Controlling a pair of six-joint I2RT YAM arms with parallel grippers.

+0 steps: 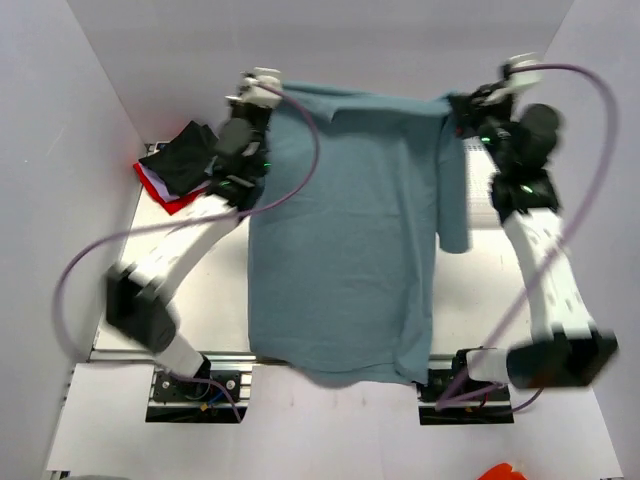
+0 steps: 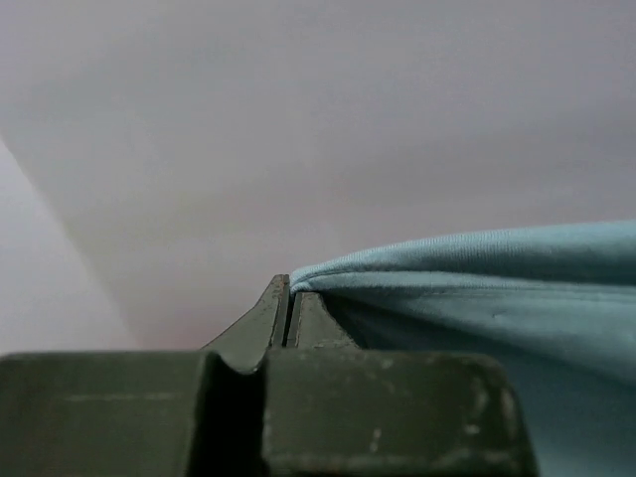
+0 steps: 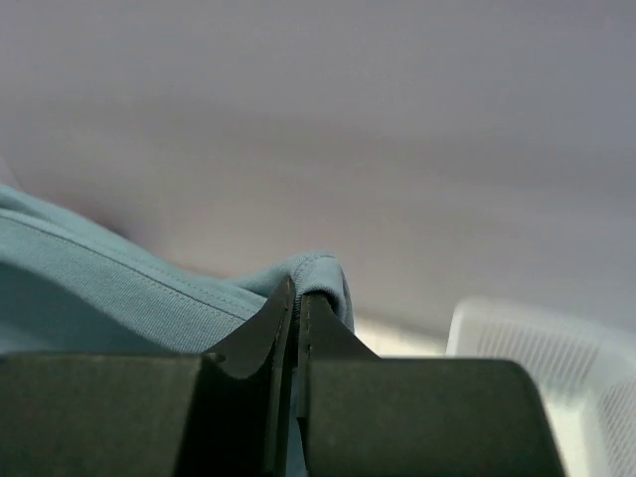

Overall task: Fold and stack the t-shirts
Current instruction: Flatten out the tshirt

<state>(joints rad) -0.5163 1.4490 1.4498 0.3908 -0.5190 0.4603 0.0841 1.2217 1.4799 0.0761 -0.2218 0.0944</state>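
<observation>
Blue-teal short-sleeved cotton t-shirt (image 1: pixel 345 250) is held by its two far corners. The left gripper (image 1: pixel 262 85) has its dark fingers pressed together on a folded edge of the cloth, as the left wrist view shows (image 2: pixel 288 288), and the right gripper (image 1: pixel 500 85) is likewise clamped on a stitched hem (image 3: pixel 296 288). Between them the shirt's top edge runs across the far side of the white table (image 1: pixel 215 300). The body spreads toward the arm bases and its lower hem drapes over the near edge. One sleeve hangs folded along the right side. Left of the shirt, beside the left arm, a crumpled black t-shirt (image 1: pixel 185 160) lies on a red one (image 1: pixel 165 198). A white plastic mesh basket (image 3: pixel 542 348) sits near the right gripper.
</observation>
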